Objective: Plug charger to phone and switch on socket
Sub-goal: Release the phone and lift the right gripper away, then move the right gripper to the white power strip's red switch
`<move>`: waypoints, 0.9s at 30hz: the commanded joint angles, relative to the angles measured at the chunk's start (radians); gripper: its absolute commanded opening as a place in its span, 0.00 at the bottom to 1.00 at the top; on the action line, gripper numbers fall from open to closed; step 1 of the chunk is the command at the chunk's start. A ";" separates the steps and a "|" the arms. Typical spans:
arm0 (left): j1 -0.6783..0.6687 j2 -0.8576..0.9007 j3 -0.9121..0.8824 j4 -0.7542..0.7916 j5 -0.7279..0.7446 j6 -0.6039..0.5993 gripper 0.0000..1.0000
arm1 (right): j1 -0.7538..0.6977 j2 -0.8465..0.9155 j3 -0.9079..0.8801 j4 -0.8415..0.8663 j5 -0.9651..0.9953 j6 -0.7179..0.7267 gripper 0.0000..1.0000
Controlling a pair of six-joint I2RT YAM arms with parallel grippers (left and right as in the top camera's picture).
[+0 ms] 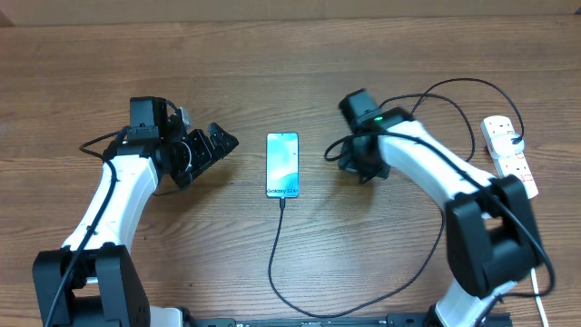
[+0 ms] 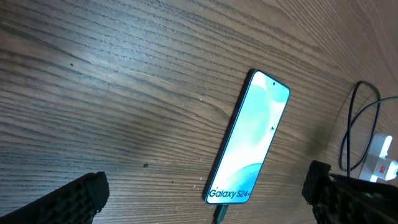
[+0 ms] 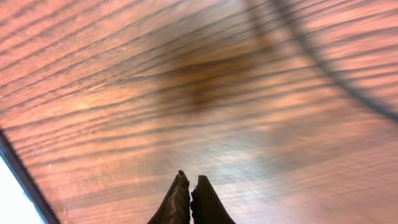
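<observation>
The phone (image 1: pixel 282 164) lies flat at the table's middle, its light blue screen up and reading "Galaxy S24+" (image 2: pixel 252 143). The charger (image 1: pixel 272 263), a thin black cable, runs up from the front edge, and its connector (image 2: pixel 221 214) sits at the phone's bottom end. The socket (image 1: pixel 508 154) is a white power strip at the far right with a black plug in it. My left gripper (image 1: pixel 211 156) hovers left of the phone, open and empty (image 2: pixel 205 186). My right gripper (image 1: pixel 349 162) is just right of the phone, shut on nothing (image 3: pixel 189 180), low over bare wood.
A black cable (image 1: pixel 472 84) arcs from the right arm toward the power strip and shows blurred in the right wrist view (image 3: pixel 323 62). The strip (image 2: pixel 382 162) shows at the right edge of the left wrist view. The phone's edge (image 3: pixel 9 199) is at the right wrist view's lower left.
</observation>
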 commanded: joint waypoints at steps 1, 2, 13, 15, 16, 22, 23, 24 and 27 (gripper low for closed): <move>-0.003 -0.010 0.006 0.002 -0.010 0.019 1.00 | -0.059 -0.079 0.057 -0.043 0.021 -0.065 0.04; -0.003 -0.010 0.006 0.002 -0.010 0.019 1.00 | -0.079 -0.094 0.066 -0.054 0.022 -0.065 0.07; -0.003 -0.010 0.006 0.002 -0.010 0.019 1.00 | -0.480 -0.208 0.093 -0.176 0.032 -0.066 0.99; -0.003 -0.010 0.006 0.002 -0.010 0.019 1.00 | -0.540 -0.208 0.085 -0.183 0.035 -0.069 1.00; -0.003 -0.010 0.006 0.002 -0.010 0.019 0.99 | -0.571 -0.208 0.081 -0.186 0.045 -0.070 1.00; -0.003 -0.010 0.006 0.002 -0.010 0.019 1.00 | -0.749 -0.207 0.077 -0.170 0.115 -0.069 1.00; -0.003 -0.010 0.006 0.002 -0.010 0.019 0.99 | -0.774 -0.207 0.077 -0.159 0.114 -0.069 1.00; -0.003 -0.010 0.006 0.002 -0.010 0.019 1.00 | -0.803 -0.207 0.077 -0.144 0.114 -0.069 1.00; -0.003 -0.010 0.006 0.002 -0.010 0.019 1.00 | -0.880 -0.207 0.077 -0.082 0.114 -0.080 1.00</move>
